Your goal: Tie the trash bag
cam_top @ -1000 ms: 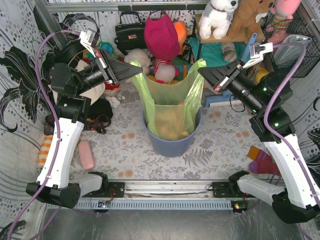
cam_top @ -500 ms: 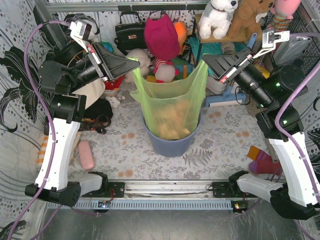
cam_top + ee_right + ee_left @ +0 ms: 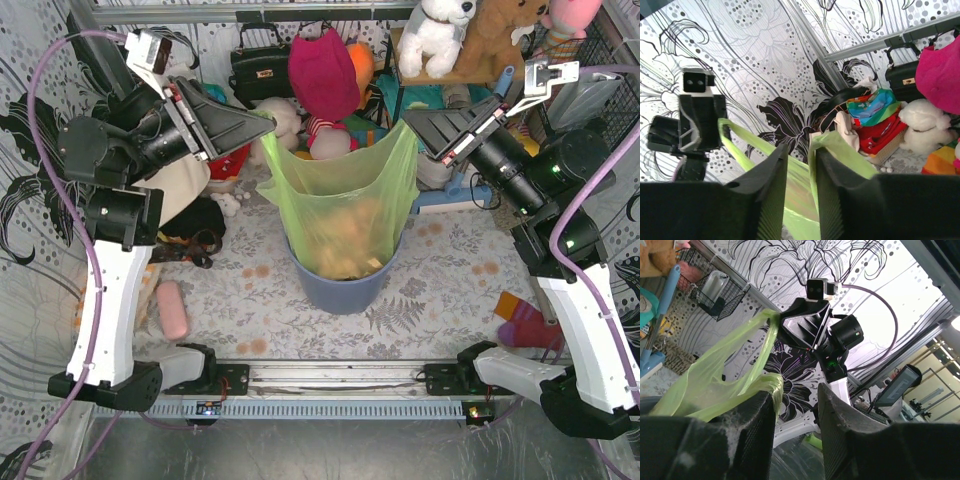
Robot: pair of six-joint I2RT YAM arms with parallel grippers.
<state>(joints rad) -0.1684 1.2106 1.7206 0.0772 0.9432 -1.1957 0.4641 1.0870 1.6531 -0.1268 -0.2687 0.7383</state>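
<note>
The light-green trash bag (image 3: 340,190) stands in the blue-grey bin (image 3: 345,292) at the table's middle, with crumpled brown paper (image 3: 345,248) showing through it. Its two top handles are pulled up and apart. My left gripper (image 3: 264,122) holds the left handle and my right gripper (image 3: 407,120) the right one. In the left wrist view the jaws (image 3: 795,392) stand apart, with the handle (image 3: 760,385) looped over one finger. In the right wrist view the jaws (image 3: 800,150) stand slightly apart, with the green film (image 3: 840,145) draped over one finger and running down into the gap.
Soft toys, a pink plush (image 3: 322,70) and a black handbag (image 3: 258,65) crowd the back behind the bag. A cream tote (image 3: 185,195) lies at the left, a pink case (image 3: 172,310) at the near left, a striped sock (image 3: 525,322) at the right.
Both grippers have risen with the handles. The left arm has lifted up and back. The bag's top is now higher and stretched wider above the bin.
</note>
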